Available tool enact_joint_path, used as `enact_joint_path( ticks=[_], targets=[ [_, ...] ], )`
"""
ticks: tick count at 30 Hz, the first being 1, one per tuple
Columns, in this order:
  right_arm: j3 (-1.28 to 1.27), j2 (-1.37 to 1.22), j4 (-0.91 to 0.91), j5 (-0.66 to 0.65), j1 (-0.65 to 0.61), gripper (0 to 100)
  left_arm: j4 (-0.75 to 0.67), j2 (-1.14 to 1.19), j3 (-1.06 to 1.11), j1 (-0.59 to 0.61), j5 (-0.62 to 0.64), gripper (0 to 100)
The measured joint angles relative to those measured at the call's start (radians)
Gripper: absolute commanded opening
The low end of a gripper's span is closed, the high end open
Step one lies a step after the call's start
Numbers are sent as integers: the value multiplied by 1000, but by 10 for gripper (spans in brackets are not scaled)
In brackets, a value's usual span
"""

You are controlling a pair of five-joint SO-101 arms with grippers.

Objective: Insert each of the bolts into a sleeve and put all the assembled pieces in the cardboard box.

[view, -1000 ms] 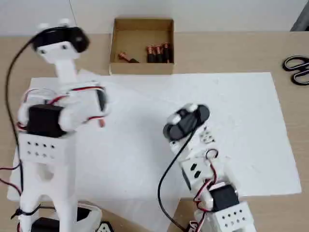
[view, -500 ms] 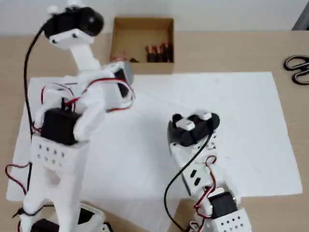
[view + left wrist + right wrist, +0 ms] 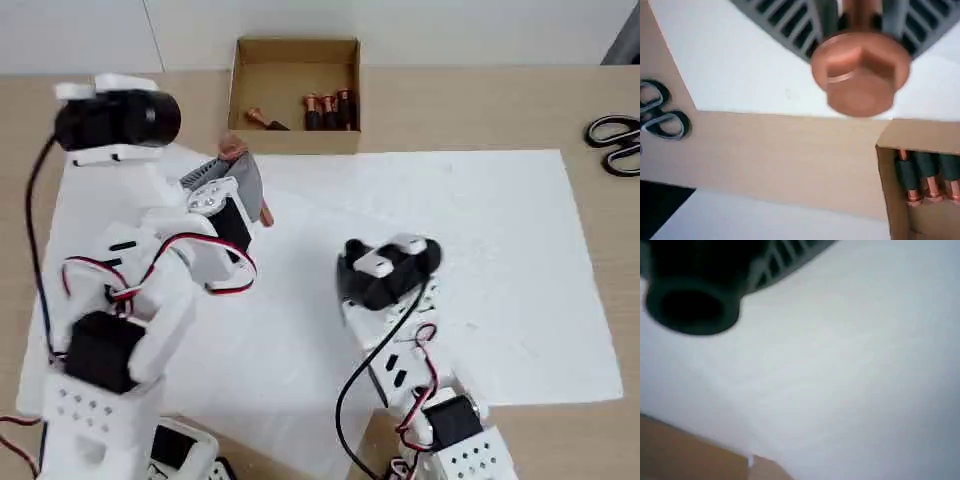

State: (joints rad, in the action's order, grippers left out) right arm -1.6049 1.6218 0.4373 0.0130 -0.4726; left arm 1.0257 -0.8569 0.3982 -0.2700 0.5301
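Bolt (image 3: 860, 72) | copper, stiff, smooth, likely slippery; best held by shank | clamped in closed left jaws above white sheet (image 3: 480, 250), toward far edge of surface (image 3: 470, 105), near cardboard box (image 3: 292, 141) | right jaws closed on black sleeve (image 3: 690, 307)

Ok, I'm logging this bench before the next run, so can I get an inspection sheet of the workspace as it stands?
Surface: wooden table with a white sheet over the middle.
Job's things: copper bolt in the left hand; black sleeve at the right hand; four assembled pieces in the cardboard box.
Clutter: scissors near the table's edge.
Hands: left shut on the bolt; right appears shut on the sleeve.
Cables: black cables and red wires along both arms.
Surroundings: pale surface and a dark object beyond the table; nothing else seen.
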Motion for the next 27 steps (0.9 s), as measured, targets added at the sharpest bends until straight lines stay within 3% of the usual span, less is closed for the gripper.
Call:
enact_joint_path(
  ticks=[8, 27],
  targets=[
    [0, 0, -2, 0, -58, 4, -270, -126, 319, -80, -94, 6],
    [0, 0, 41, 74, -94, 4, -295, 29, 262, -89, -81, 6]
  ],
)
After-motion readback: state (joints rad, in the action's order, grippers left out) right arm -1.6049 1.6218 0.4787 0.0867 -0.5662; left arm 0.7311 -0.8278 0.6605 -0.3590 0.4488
